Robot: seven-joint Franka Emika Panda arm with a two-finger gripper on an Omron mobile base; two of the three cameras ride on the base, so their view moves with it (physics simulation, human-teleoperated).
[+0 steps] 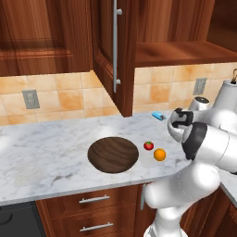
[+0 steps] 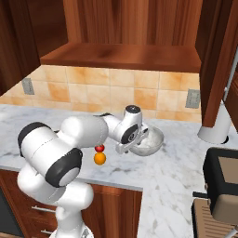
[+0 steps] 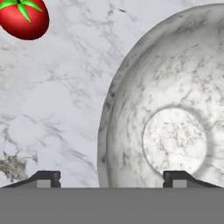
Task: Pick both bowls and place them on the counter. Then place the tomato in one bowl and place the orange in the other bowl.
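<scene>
The grey-white marbled bowl (image 3: 175,109) (image 2: 152,139) rests on the marble counter (image 1: 46,148) (image 2: 176,172). My gripper (image 3: 111,177) (image 2: 132,148) hangs just over the bowl's left rim, open, with one fingertip (image 3: 43,177) outside the rim and the other inside, gripping nothing. The wide dark brown wooden bowl (image 1: 113,154) lies on the counter further left. Between the two bowls sit the red tomato (image 1: 148,145) (image 2: 99,148) (image 3: 24,17) and, just in front of it, the orange (image 1: 159,154) (image 2: 99,159). My arm hides the marbled bowl in the left base view.
An open cabinet door (image 1: 113,55) hangs above the counter behind the wooden bowl. A small blue item (image 1: 158,115) lies by the tiled wall. A white cylinder (image 2: 214,130) and a dark appliance (image 2: 223,186) stand to the right of the marbled bowl.
</scene>
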